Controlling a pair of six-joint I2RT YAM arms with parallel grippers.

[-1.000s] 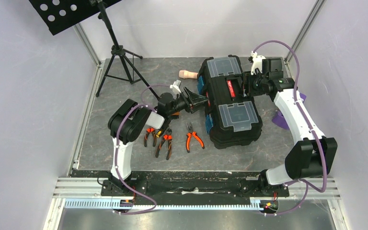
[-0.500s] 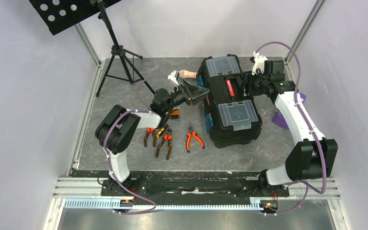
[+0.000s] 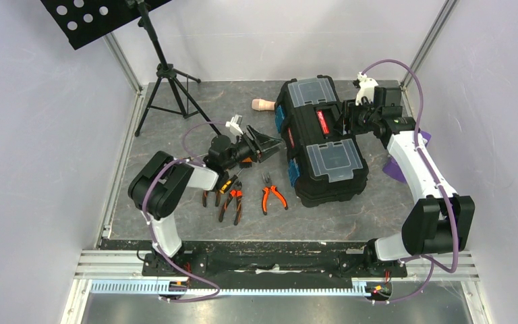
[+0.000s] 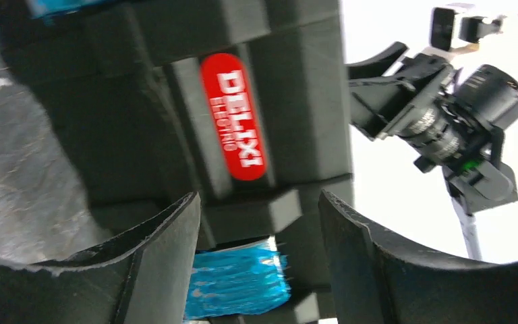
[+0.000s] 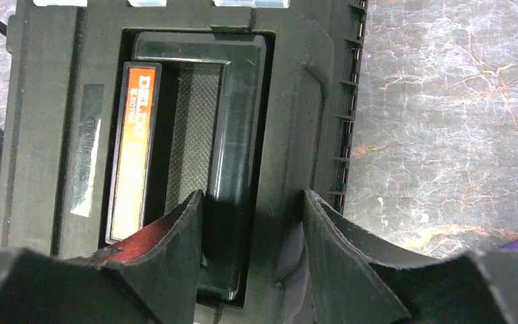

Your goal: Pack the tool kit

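Subject of inspection: the black plastic toolbox (image 3: 320, 142), lid down, lying right of centre in the top view with its long axis running up the frame. A clear-lidded compartment (image 3: 336, 160) sits at each end and the carry handle (image 3: 324, 123), with its red label, lies folded flat in its recess between them. I judge the shell rigid, bulky and the heaviest item present. Its faces are smooth and would slip under my pads, and the clear lids look thin, so I would not load them. The sound holds are the handle bar and, for opening, the blue latches (image 3: 292, 172) on the left side. My right gripper (image 5: 253, 196) stands over the handle with its fingers part-way apart astride the bar; I cannot tell whether they press on it. My left gripper (image 3: 270, 144) is just beside the latch side, fingers wide apart and nothing between them. Its wrist view shows one latch low in the frame. The orange-and-black pliers (image 3: 272, 196) lie loose on the table (image 3: 175, 135) at lower left of the box, unpacked. They are light and stiff, best taken across the joint. A beige cylinder (image 3: 263, 104) lies at the box's upper left.
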